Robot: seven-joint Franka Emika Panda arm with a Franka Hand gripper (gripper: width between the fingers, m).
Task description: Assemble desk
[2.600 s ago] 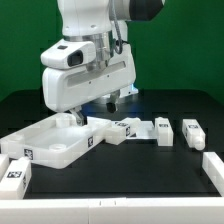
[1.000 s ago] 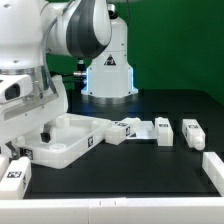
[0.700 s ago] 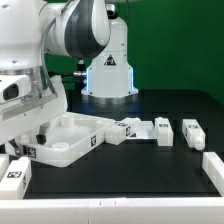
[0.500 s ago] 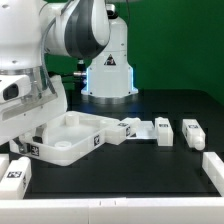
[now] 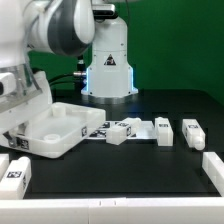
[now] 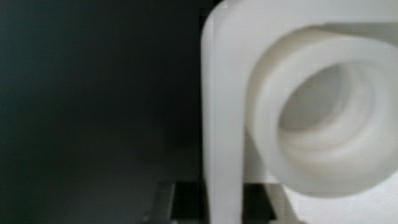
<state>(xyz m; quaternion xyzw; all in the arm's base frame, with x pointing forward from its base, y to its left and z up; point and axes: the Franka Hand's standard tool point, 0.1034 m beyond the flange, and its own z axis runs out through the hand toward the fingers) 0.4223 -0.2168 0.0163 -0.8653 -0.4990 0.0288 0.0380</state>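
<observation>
The desk's white rimmed tabletop [image 5: 62,130] lies at the exterior view's left, with a tag on its side. My gripper [image 5: 20,136] is shut on the rim at its left end. In the wrist view the rim wall [image 6: 222,120] runs down between my two dark fingertips [image 6: 187,204], and my gripper [image 6: 224,205] clamps it. A round corner socket [image 6: 329,110] shows just beside the rim. Three white block legs [image 5: 118,130], [image 5: 163,130], [image 5: 190,131] lie in a row to the right of the tabletop.
Another tagged white block [image 5: 14,170] lies at the front left. A white bar [image 5: 213,165] sits at the front right edge. The robot base [image 5: 108,70] stands behind the parts, in front of a green wall.
The jaws have closed on the tabletop's rim. The arm has shifted toward the exterior view's left, and the tabletop has moved left and slightly up with it.
</observation>
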